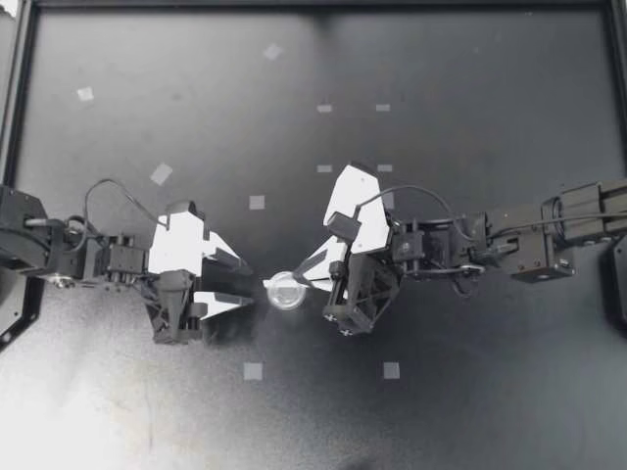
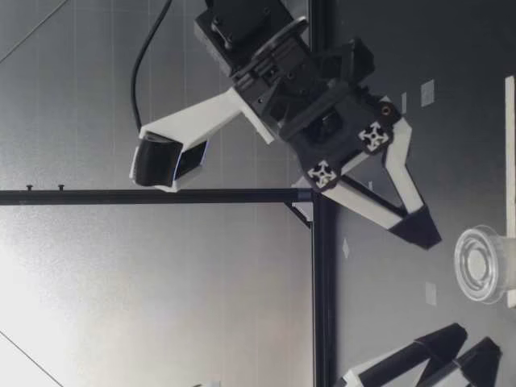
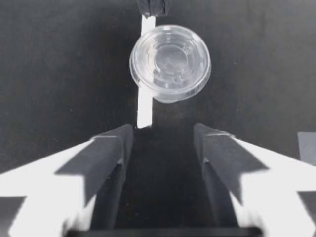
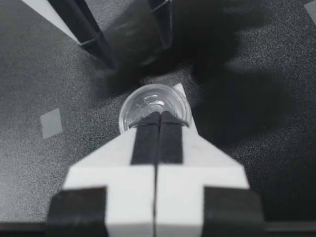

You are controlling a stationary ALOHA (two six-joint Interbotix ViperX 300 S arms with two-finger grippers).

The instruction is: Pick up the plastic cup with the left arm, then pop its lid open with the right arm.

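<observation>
Top view: the small clear cup [image 1: 286, 292] sits on the dark counter [image 1: 470, 411], about midway between its left and right edges, flanked by the two arms. The left tool [image 1: 251, 284] is just beside the cup, fingers spread and empty. In the left wrist view its gap [image 3: 163, 133] faces the cup [image 3: 170, 63] squarely. A white strip [image 3: 144, 106] lies on the counter, running from near the left tool's fingers up beside the cup. The right tool [image 1: 299, 278] comes in from the opposite side with its fingers pressed together on nothing. In the right wrist view its tips [image 4: 159, 116] overlap the cup's rim [image 4: 154, 106]. The low view shows these tips [image 2: 419, 230] raised clear of the cup [image 2: 482, 264]. Grey tape squares [image 1: 253, 371] dot the counter nearby. A black frame rail [image 1: 313, 4] borders the far edge.
</observation>
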